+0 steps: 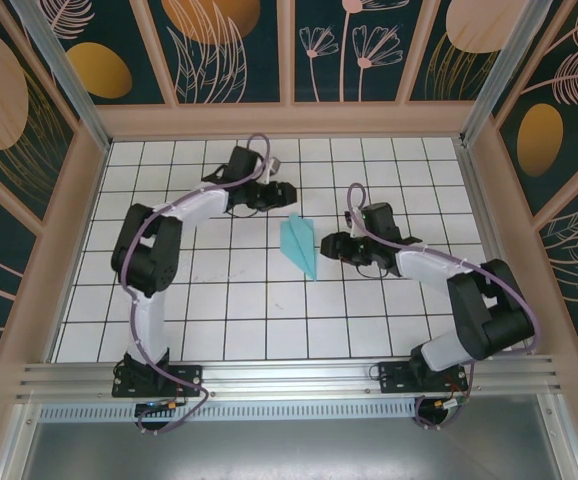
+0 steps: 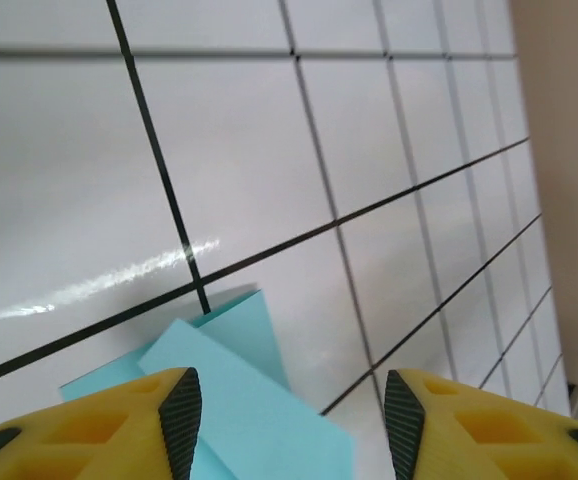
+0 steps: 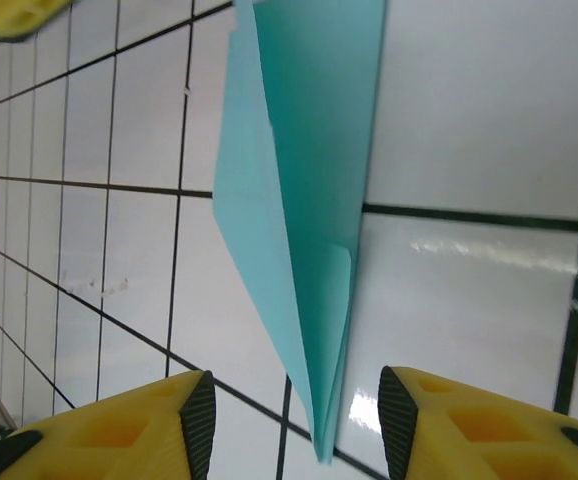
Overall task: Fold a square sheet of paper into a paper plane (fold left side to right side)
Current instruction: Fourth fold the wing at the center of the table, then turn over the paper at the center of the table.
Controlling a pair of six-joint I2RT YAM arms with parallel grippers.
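The square sheet of paper lies folded into a slim, pointed light-turquoise paper plane (image 1: 300,246) on the white grid table (image 1: 229,290), its tip toward the near side. My left gripper (image 1: 286,192) hovers just beyond the plane's wide far end. In the left wrist view it is open (image 2: 291,420), and the paper's wide end (image 2: 239,385) lies below and between the fingers, untouched. My right gripper (image 1: 328,244) sits just right of the plane. It too is open (image 3: 291,425), with the plane's creased point (image 3: 299,200) reaching down between its fingers, clear of both pads.
Wooden frame walls (image 1: 289,120) with dark leaf-pattern panels enclose the table on three sides. A metal rail (image 1: 289,375) carrying both arm bases runs along the near edge. Bare grid tiles surround the plane.
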